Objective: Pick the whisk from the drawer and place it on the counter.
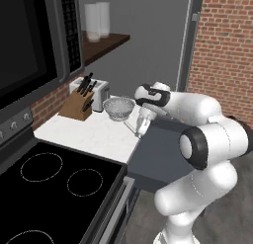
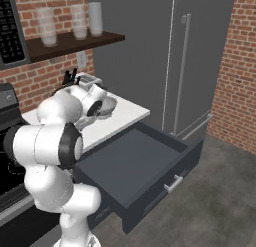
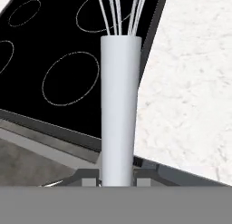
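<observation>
Jaws clamped on the whisk (image 3: 118, 109) handle; wire head points away from the hand, over the edge where worktop (image 1: 94, 134) meets stovetop (image 3: 59, 60). Whisk is in the air above the worktop's front corner, clear of the open drawer (image 2: 135, 161). No legible writing or brands anywhere.

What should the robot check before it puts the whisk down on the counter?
1. Whisk held in the end effector: ok.
2. Whisk out of the drawer: ok.
3. Whisk fully over the counter: cannot tell; it is near the corner by the stovetop.
4. Bare counter to land on: ok.
5. Colander and knife block out of the way: ok.
</observation>
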